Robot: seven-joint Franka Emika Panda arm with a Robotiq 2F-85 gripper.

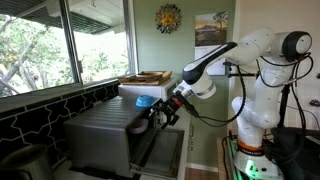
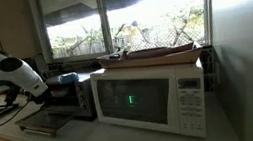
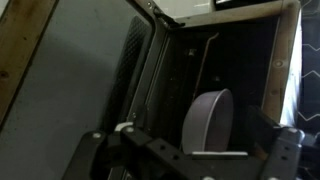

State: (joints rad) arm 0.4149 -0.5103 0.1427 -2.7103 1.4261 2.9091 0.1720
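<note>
My gripper is open at the mouth of a small toaster oven, and its dark fingers frame the bottom of the wrist view. A pale grey bowl stands inside the dark oven cavity, straight ahead of the jaws and beyond them. I cannot tell whether the fingers touch it. The oven door hangs open toward the arm. In both exterior views the gripper sits low in front of the oven, with the white arm reaching in.
A white microwave stands right beside the oven, with a flat wooden tray on top. A blue object lies on the oven. Windows run behind the counter. The robot base stands with cables around it.
</note>
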